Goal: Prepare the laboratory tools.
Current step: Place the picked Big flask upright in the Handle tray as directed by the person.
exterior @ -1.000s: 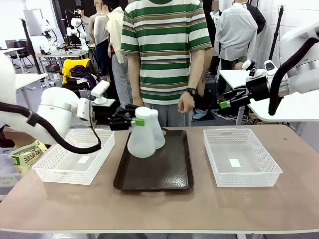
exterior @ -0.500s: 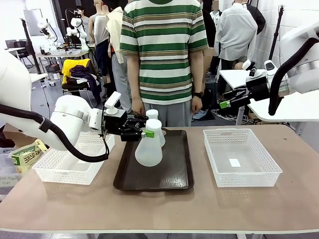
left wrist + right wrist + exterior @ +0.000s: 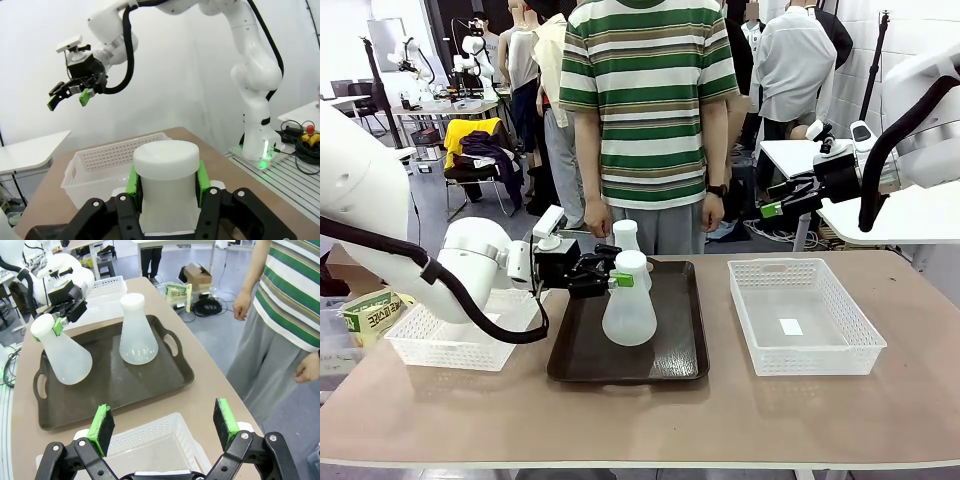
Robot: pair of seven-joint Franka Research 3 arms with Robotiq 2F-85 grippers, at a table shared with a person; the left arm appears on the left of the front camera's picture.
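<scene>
Two translucent white conical flasks are over the dark brown tray [image 3: 660, 365]. The nearer flask [image 3: 629, 315] has its base just above the tray floor, and my left gripper [image 3: 618, 279] is shut on its neck from the left. In the left wrist view, green pads [image 3: 132, 180] clamp both sides of that flask's neck [image 3: 166, 162]. The second flask [image 3: 640, 268] stands just behind it, free. From the right wrist view, the held flask [image 3: 62, 357] leans slightly and the free flask [image 3: 136, 335] is upright. My right gripper [image 3: 775, 208] hangs open high at the right, with its own fingertips [image 3: 162, 425] wide above a basket.
A white lattice basket [image 3: 440, 345] sits left of the tray under my left arm, and another [image 3: 805, 352] to the right. A person in a striped shirt stands at the far edge with hands [image 3: 712, 212] down by the sides.
My left gripper has carried the flask rightward and down, from tilted in the air beside the other flask to upright just above the tray in front of it. The right arm stayed put.
</scene>
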